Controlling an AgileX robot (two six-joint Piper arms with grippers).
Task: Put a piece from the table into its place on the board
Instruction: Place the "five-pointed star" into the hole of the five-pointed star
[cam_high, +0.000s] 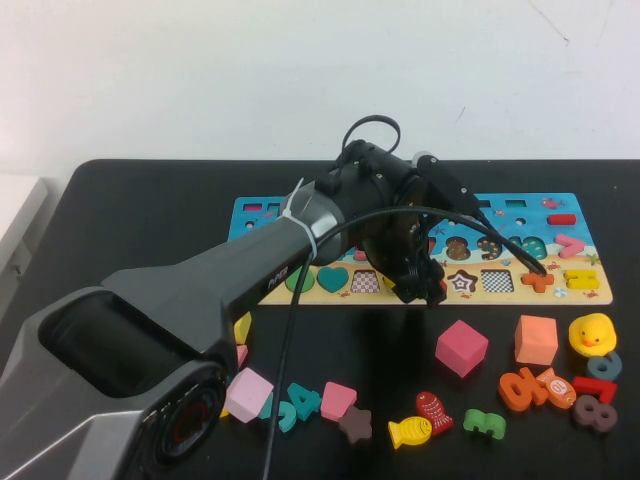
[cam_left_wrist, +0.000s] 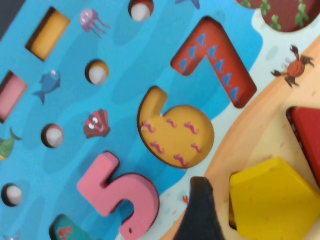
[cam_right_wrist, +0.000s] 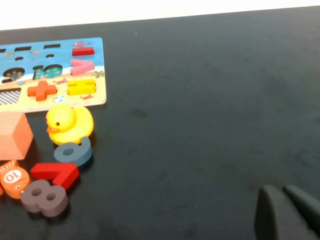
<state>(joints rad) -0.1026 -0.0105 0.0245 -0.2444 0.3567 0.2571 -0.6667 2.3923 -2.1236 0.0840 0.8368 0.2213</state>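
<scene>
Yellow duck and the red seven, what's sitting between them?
A blue-grey numeral lies between the yellow duck and the red seven, shown in the right wrist view. Left gripper is over the board; right gripper over the table.

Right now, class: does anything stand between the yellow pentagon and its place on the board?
Nothing visible does. The yellow pentagon lies at a cut-out on the tan strip of the board, beside a red piece, with the left hand right over it. The right hand hovers over the table, far off.
</scene>
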